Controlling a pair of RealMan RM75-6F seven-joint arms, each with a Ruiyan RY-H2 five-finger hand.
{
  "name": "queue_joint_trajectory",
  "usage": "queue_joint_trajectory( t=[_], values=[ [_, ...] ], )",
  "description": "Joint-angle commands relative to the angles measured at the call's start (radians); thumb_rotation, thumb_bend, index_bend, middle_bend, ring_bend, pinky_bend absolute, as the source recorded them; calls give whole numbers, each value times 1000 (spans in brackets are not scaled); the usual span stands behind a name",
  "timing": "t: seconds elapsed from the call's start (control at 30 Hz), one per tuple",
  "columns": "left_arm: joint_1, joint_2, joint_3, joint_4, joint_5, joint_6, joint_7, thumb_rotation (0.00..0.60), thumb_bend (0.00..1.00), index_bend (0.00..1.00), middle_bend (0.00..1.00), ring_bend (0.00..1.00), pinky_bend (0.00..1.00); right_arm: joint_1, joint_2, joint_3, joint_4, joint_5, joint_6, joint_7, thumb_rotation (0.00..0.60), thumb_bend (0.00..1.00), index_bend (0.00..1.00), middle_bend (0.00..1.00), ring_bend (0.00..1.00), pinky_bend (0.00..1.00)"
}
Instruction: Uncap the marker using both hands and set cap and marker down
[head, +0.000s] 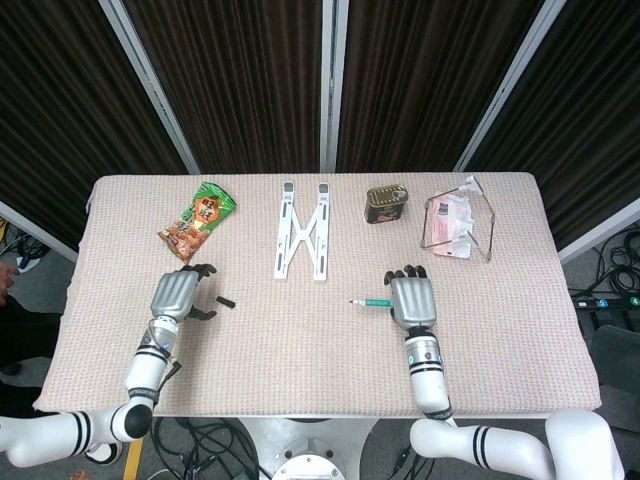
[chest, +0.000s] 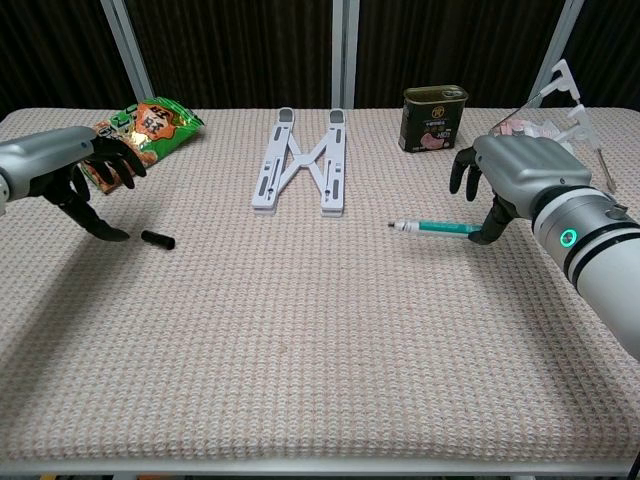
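Note:
The black cap (head: 226, 300) (chest: 157, 240) lies on the woven tablecloth, just right of my left hand (head: 178, 295) (chest: 70, 165). That hand hovers low with its fingers spread and nothing in it. The uncapped green marker (head: 370, 301) (chest: 435, 229) lies flat on the cloth, its tip pointing left. My right hand (head: 412, 298) (chest: 515, 170) is at the marker's rear end with its fingers apart. Its thumb is at or just touching that end, with no grip on it.
A snack bag (head: 198, 217) (chest: 140, 125) lies at the back left. A white folding stand (head: 303, 230) (chest: 303, 160) sits at the back centre. At the back right are a tin can (head: 386, 203) (chest: 434, 117) and a wire rack with a packet (head: 455, 222) (chest: 555, 120).

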Motion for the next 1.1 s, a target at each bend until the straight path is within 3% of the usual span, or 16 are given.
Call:
queue_joint_trajectory(
  t=[0.03, 0.2, 0.33, 0.5, 0.7, 0.9, 1.1],
  values=[
    [8, 15, -4, -15, -7, 5, 8, 600, 21, 222, 254, 220, 323, -16, 19, 6, -29, -7, 7, 9, 600, 26, 276, 295, 111, 118],
    [48, 56, -14, -65, 18, 67, -14, 600, 19, 222, 254, 219, 300, -64, 75, -11, -118, -62, 54, 55, 600, 26, 267, 286, 110, 112],
    [115, 109, -2, -110, 82, 161, -65, 600, 13, 222, 254, 218, 283, -138, 160, -72, -211, -194, 152, 122, 600, 26, 265, 290, 110, 101],
    [227, 180, 89, -100, 262, 296, -127, 600, 0, 222, 254, 193, 272, -229, 324, -212, -171, -414, 240, 221, 600, 94, 238, 259, 22, 0],
    [375, 180, 175, -89, 358, 473, -113, 600, 0, 222, 254, 186, 263, -353, 494, -317, -214, -427, 239, 354, 600, 79, 105, 156, 0, 0],
    [481, 114, 218, 11, 457, 620, -68, 600, 0, 222, 242, 158, 222, -453, 482, -359, -169, -489, 286, 444, 600, 79, 46, 117, 0, 0],
    [542, 102, 236, 33, 493, 644, -55, 600, 0, 222, 241, 155, 212, -502, 451, -359, -131, -536, 298, 468, 600, 80, 38, 114, 0, 0]
  ],
)
